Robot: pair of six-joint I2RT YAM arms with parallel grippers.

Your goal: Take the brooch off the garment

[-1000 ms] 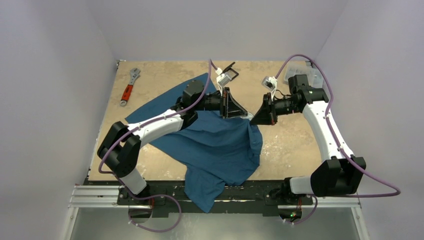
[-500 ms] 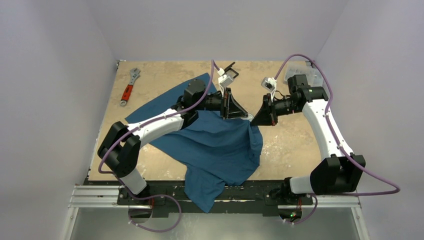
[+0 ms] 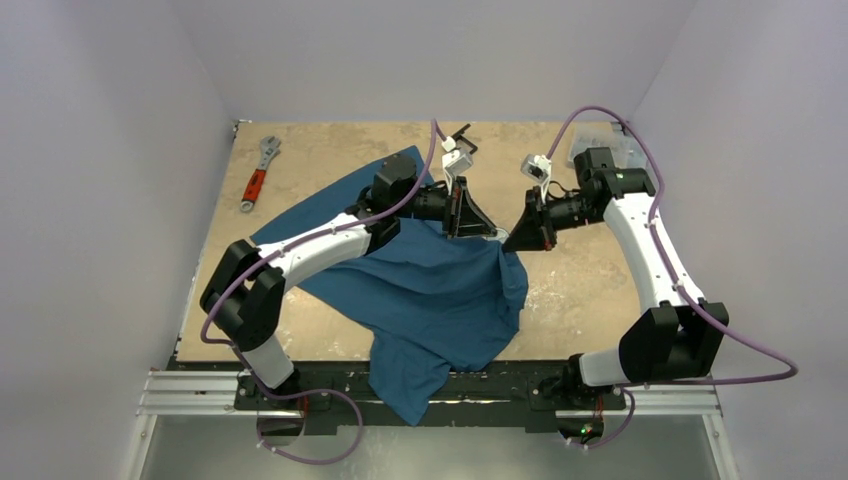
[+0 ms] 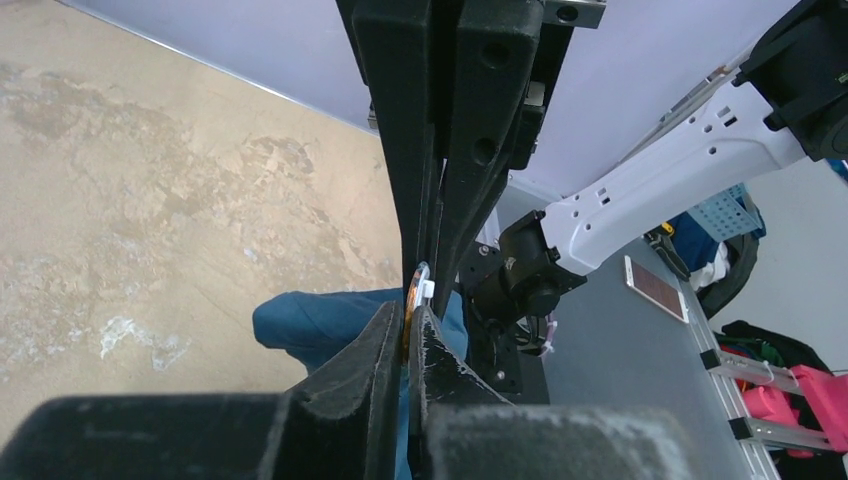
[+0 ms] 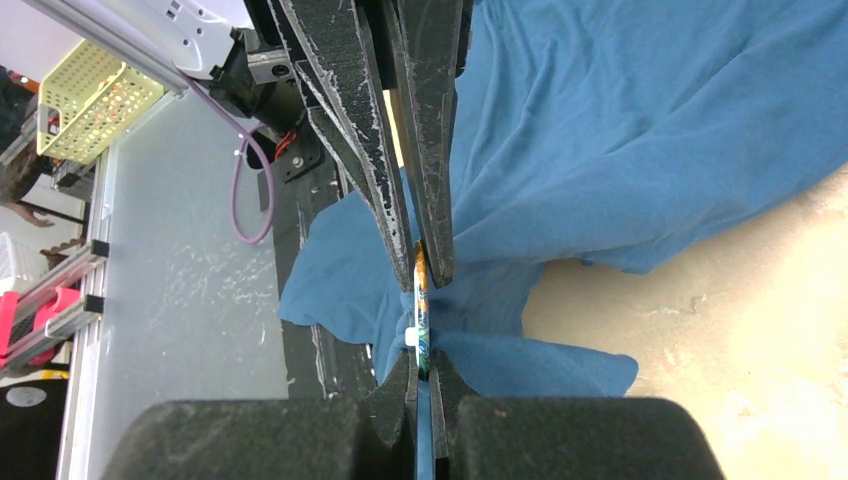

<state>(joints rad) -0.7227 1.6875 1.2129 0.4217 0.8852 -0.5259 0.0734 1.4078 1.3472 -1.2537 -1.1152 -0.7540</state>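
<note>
Top external view: both arms reach inward, jaws closed together on the brooch (image 5: pixel 421 300) above the garment (image 3: pixel 430 290).

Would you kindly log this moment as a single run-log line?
left claw: shut on brooch | right claw: shut on brooch | garment: lifted at pinch point | brooch: not yet free

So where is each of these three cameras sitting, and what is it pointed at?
Top: above and behind the arms, looking down at the table, shirt and both arms.
Left wrist: along its shut left claw at the brooch.
Right wrist: along its shut right claw, brooch edge-on.
Both wrist views share the brooch, pinched between opposing claws.
</note>
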